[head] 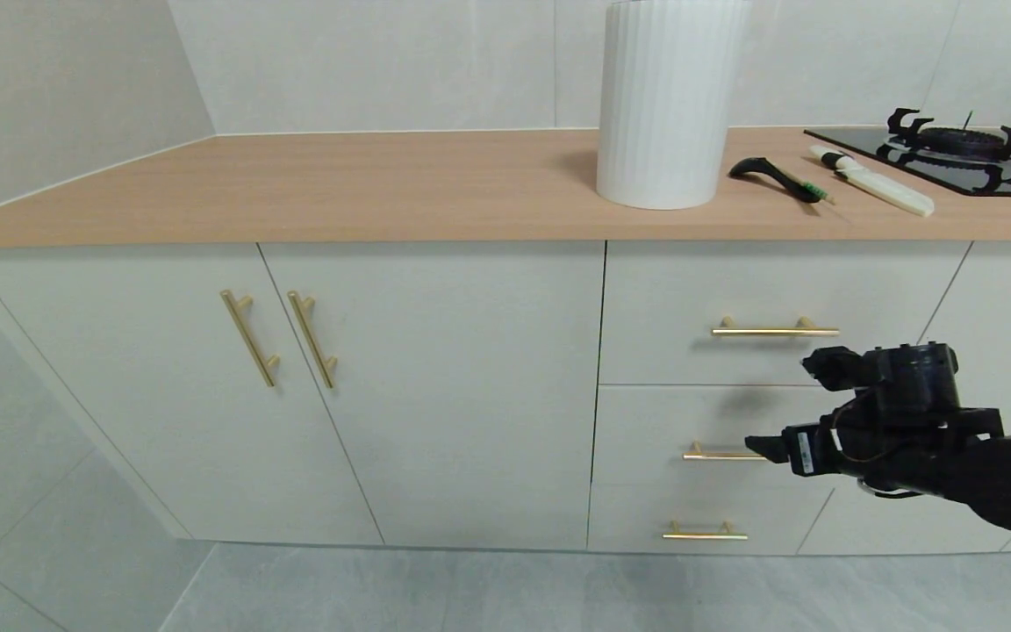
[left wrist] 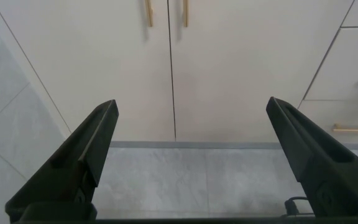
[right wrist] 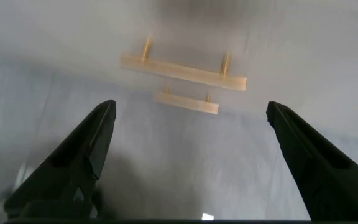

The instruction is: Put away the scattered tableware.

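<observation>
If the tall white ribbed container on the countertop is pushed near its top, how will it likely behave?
The white ribbed container is taller than wide, so a high push may tip it; pushed low, it would probably slide on the smooth countertop. It looks ceramic, so likely heavy and breakable.

Wooden countertop running along a pale tiled wall. A black glass hob is set at the countertop's right end, towards its back edge, and carries a black burner grate. Below the countertop's left half are the left cabinet door and right cabinet door, both shut. Each has a gold bar handle beside the shared seam. Grey tiled floor beneath.
</observation>
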`<state>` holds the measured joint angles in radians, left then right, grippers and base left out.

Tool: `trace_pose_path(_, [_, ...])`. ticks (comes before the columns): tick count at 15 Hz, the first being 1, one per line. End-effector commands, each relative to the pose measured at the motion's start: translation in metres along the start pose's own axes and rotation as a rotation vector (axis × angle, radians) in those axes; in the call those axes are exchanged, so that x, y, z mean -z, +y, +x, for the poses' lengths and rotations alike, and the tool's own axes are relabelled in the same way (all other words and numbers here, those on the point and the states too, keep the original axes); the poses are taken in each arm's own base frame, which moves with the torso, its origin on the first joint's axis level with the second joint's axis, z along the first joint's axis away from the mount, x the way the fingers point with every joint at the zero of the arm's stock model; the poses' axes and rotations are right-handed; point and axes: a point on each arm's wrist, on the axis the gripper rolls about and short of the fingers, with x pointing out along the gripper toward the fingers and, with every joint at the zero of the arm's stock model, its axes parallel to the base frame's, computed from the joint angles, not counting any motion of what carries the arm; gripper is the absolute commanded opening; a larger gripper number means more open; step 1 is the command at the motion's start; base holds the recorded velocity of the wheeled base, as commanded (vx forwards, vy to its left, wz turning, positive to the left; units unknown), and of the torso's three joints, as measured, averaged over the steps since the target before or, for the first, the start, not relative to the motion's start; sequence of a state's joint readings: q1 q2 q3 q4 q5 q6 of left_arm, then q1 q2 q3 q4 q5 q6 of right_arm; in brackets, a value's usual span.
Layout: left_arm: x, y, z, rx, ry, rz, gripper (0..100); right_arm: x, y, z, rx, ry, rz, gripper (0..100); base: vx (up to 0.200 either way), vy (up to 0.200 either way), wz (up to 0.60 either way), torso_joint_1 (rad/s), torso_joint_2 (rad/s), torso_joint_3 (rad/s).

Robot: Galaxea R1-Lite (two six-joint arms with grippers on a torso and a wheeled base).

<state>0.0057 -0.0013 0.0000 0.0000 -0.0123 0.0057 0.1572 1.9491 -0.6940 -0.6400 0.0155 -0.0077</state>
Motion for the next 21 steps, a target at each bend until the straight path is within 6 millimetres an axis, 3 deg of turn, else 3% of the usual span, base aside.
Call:
trace_pose_path(1, [0.000,0.000,0.000,0.000,0.001,0.000,100,0.025,-0.001,0.031,0.044,0.059,-0.002,100,0.000,0.000,0.00,0.000,0.00,0.000])
trace_pose_path(4, [0.000,0.000,0.000,0.001,0.001,0.000,100,0.033,-0.001,0.051,0.089,0.007,0.018,100,0.000,0.000,0.00,0.000,0.00,0.000])
trace_pose_path(14, [0.000,0.000,0.000,0.001,0.001,0.000,100,0.040,-0.004,0.089,0.220,-0.070,0.053,100,0.000,0.000,0.00,0.000,0.00,0.000])
trace_pose_path(21, [0.000,0.000,0.000,0.000,0.001,0.000,100,0.048,-0.003,0.097,0.227,-0.047,0.047,100,0.000,0.000,0.00,0.000,0.00,0.000])
